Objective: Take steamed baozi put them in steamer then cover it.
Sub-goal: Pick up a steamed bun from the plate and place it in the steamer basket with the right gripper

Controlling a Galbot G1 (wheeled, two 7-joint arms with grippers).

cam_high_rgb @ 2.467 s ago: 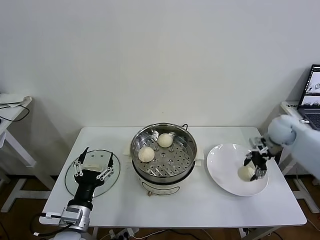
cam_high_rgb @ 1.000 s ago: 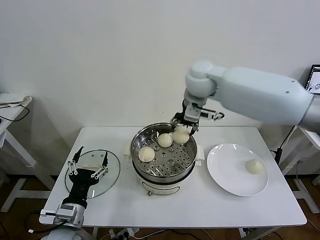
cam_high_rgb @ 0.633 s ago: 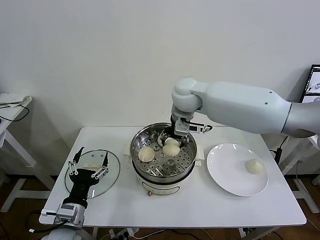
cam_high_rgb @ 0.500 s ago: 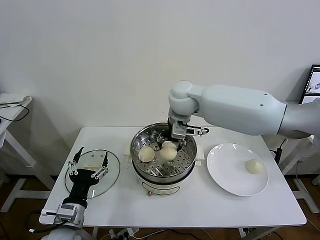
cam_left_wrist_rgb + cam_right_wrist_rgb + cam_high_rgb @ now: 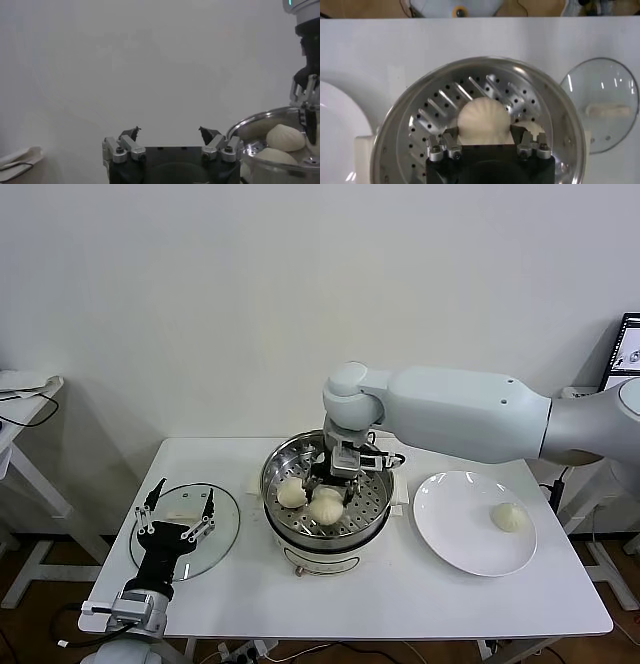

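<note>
My right gripper is shut on a cream-white baozi, holding it low inside the steel steamer, toward its front. From the right wrist, this baozi sits between the fingers over the perforated tray. I cannot tell whether it touches the tray. A second baozi lies on the tray's left side. Another baozi rests on the white plate. At the left, my left gripper hovers open and empty over the glass lid.
The plate stands right of the steamer, the lid on the table to its left. My right arm stretches across above the plate and the steamer's back rim. A laptop sits on a side table at the far right.
My right gripper carried the baozi from the steamer's back rim forward and down into the pot. The left arm stayed put over the lid.
</note>
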